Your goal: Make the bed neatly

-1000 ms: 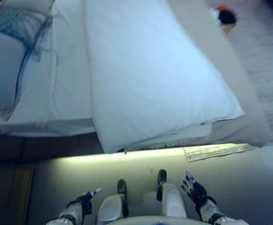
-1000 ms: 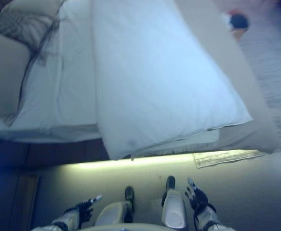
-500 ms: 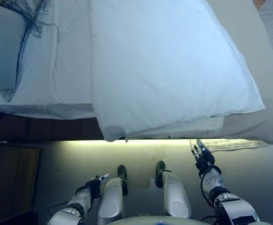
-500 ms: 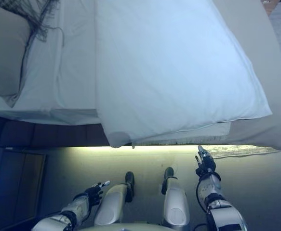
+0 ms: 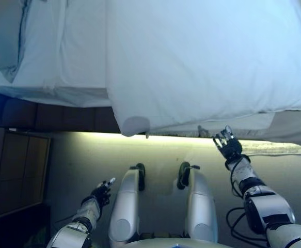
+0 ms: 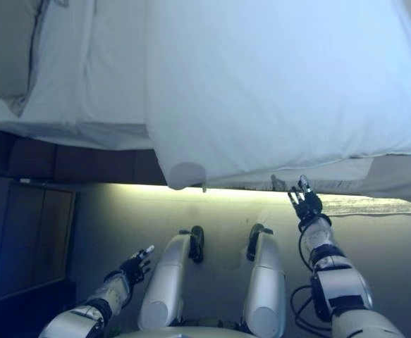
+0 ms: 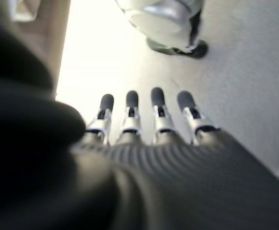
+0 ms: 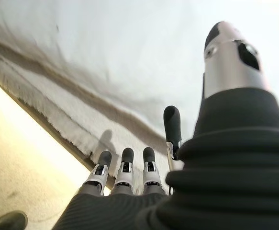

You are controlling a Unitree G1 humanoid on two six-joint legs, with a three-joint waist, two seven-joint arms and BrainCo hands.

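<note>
While I view from above, R hand [image 5: 226, 144] is raised w/ fingers straight, empty, just under the white duvet [image 5: 202, 62] edge overhanging the bed [image 5: 62, 111]. L hand [image 5: 100, 192] low by floor [image 5: 78, 160], fingers relaxed, empty.

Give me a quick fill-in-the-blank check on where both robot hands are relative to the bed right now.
The right robot hand reaches up to the bed's ____ edge.
Its fingers are straight, so it is ____.
The left robot hand hangs low over the ____.
The thick white duvet is held by ____ hand.

Missing: near; open; floor; neither
</note>
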